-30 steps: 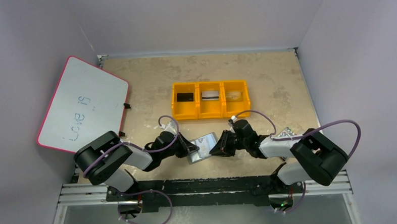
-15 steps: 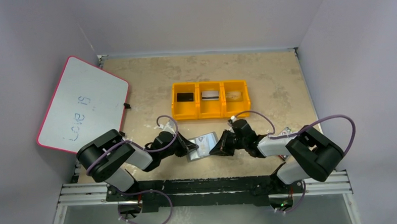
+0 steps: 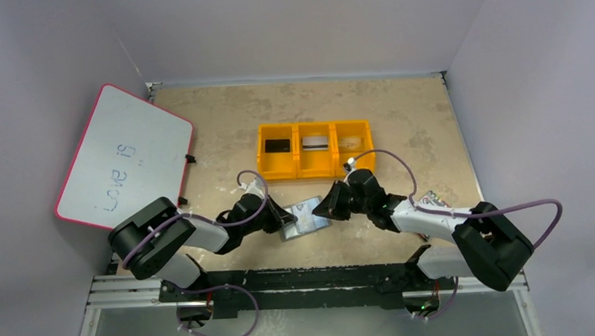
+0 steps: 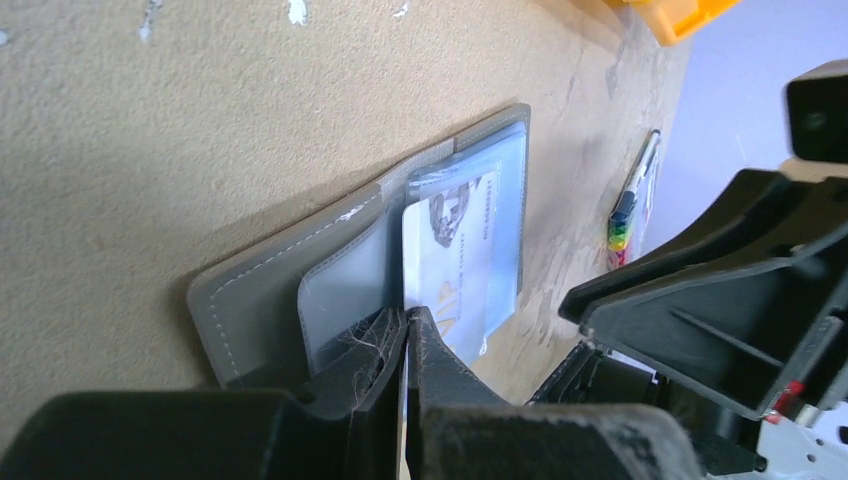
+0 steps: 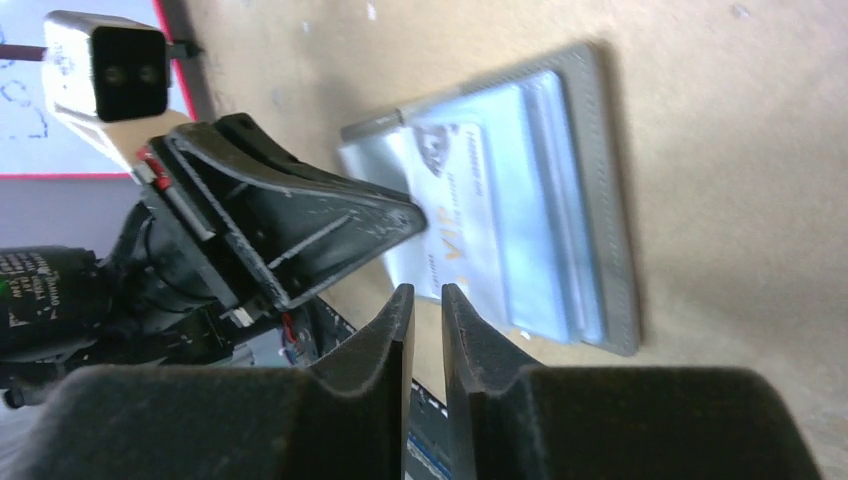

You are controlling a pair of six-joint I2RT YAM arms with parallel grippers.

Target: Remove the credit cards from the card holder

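The card holder (image 3: 310, 219) lies open on the table between my grippers, grey outside and pale blue inside. It also shows in the left wrist view (image 4: 255, 290) and the right wrist view (image 5: 605, 200). A white card with gold "VIP" print (image 4: 455, 250) sticks partly out of a pocket and also shows in the right wrist view (image 5: 450, 215). My left gripper (image 4: 408, 318) is shut, its tips at the white card's left edge. My right gripper (image 5: 421, 292) is narrowly open and empty, its tips just off the card's free end. The black (image 3: 278, 145), silver-white (image 3: 315, 143) and beige (image 3: 347, 143) cards lie in the bins.
The yellow three-part bin tray (image 3: 316, 171) stands just beyond the holder. A pink-edged whiteboard (image 3: 123, 157) leans at the left wall. A pack of coloured crayons (image 3: 432, 200) lies on the right and also shows in the left wrist view (image 4: 622, 225).
My right gripper has drawn back from the holder's right side and moved a little toward the bins; the right arm's elbow swung outward. The left gripper has stayed on the holder.
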